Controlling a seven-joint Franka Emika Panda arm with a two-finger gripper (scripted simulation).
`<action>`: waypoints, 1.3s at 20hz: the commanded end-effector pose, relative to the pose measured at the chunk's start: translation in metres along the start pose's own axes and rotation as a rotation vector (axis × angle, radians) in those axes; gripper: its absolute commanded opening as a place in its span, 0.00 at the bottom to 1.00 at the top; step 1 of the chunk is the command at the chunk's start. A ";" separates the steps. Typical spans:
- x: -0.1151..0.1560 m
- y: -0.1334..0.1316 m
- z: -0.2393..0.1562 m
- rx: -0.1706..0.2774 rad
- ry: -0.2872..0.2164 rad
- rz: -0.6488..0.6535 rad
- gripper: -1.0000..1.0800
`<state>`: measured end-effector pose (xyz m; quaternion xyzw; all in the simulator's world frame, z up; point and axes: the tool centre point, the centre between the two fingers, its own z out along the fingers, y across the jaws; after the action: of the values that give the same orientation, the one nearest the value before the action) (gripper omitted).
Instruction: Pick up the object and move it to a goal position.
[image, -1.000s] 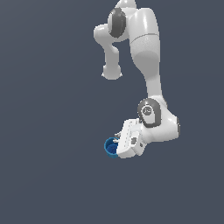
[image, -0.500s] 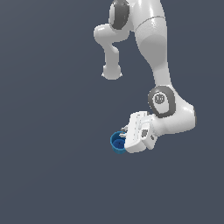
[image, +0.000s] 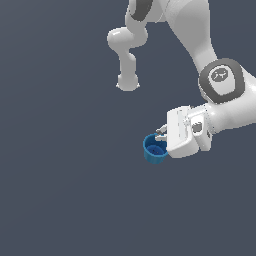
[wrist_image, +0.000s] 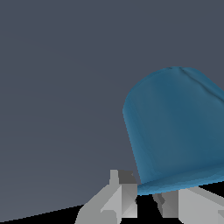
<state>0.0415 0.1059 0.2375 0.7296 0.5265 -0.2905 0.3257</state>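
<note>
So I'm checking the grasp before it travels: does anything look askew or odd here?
The blue cup sits at the gripper, tilted rather than upright, its opening facing the exterior view. The jaws meet its rim off to one side. Nothing looks spilled or damaged.

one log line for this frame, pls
phase: carry | object: blue cup | gripper: shut on cup rim | goal: not in view

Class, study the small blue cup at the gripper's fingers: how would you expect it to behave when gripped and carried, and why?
The blue cup looks rigid: its wall keeps a clean round shape at the gripper, so it probably won't buckle. Its sides taper, as the wrist view shows, so it may slip along the fingers unless held at the rim. Being round, it would likely roll if dropped on its side.
</note>
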 end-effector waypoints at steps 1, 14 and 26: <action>-0.014 0.000 -0.028 -0.008 0.004 0.002 0.00; -0.070 -0.003 -0.147 -0.043 0.014 0.002 0.00; -0.087 -0.003 -0.187 -0.057 0.015 0.002 0.00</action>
<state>0.0294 0.2012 0.4155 0.7224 0.5366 -0.2708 0.3418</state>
